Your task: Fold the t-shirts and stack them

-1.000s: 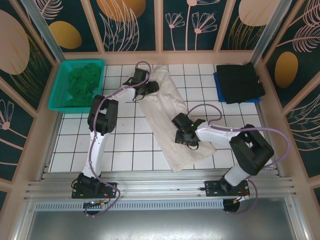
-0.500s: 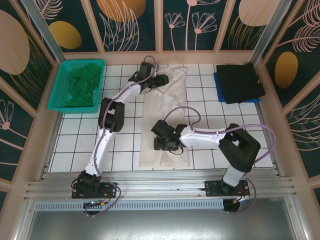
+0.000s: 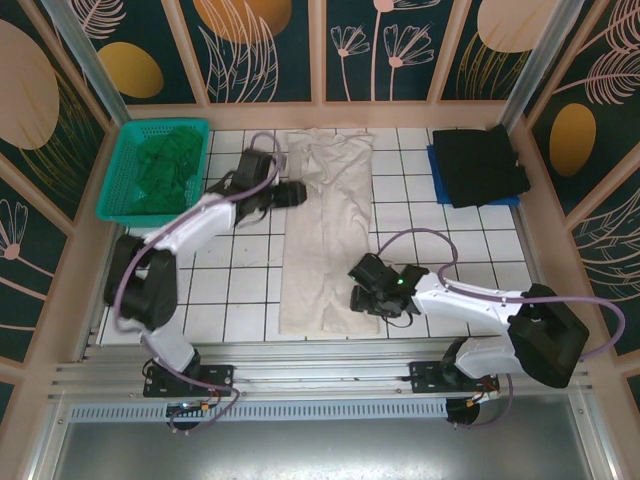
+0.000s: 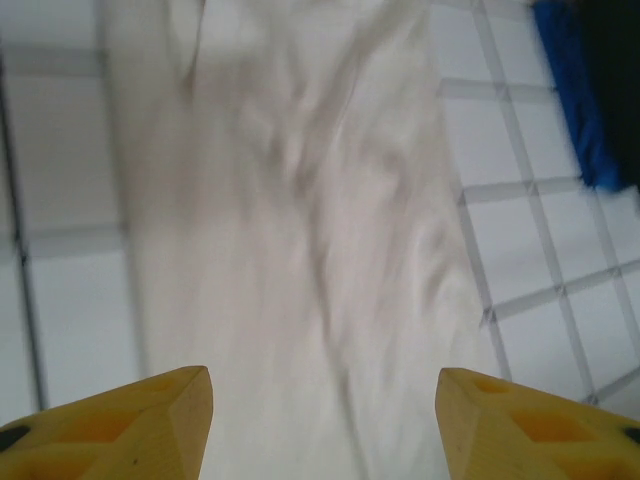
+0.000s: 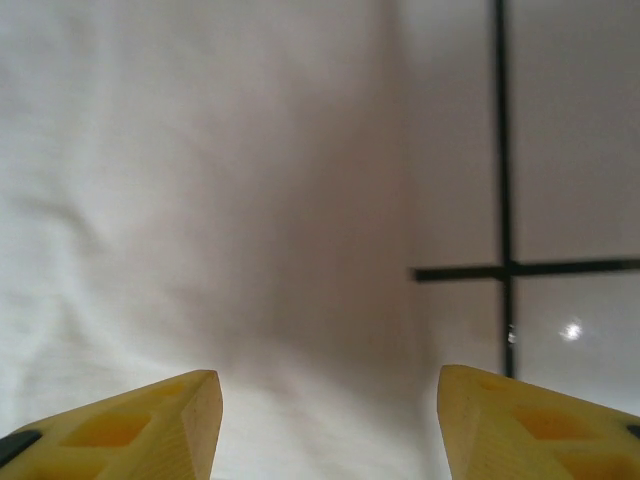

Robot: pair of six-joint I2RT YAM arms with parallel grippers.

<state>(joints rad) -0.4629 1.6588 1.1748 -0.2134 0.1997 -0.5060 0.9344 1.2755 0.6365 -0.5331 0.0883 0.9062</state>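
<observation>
Cream shirt [image 3: 325,235] lies as a long strip on tabletop [image 3: 240,290]. Left pincer [image 3: 298,192] apart at its left edge, right pincer [image 3: 357,287] apart at its right edge, both empty.

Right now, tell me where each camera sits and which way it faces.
Top: above and behind the arm bases, looking down on table, cream shirt, black shirt, basket; both arms show.
Left wrist: on the left arm, looking along the cream shirt toward the black shirt; open jaws show.
Right wrist: on the right arm, looking down at the cream shirt's edge; open jaws show.
Shared: the cream shirt.
</observation>
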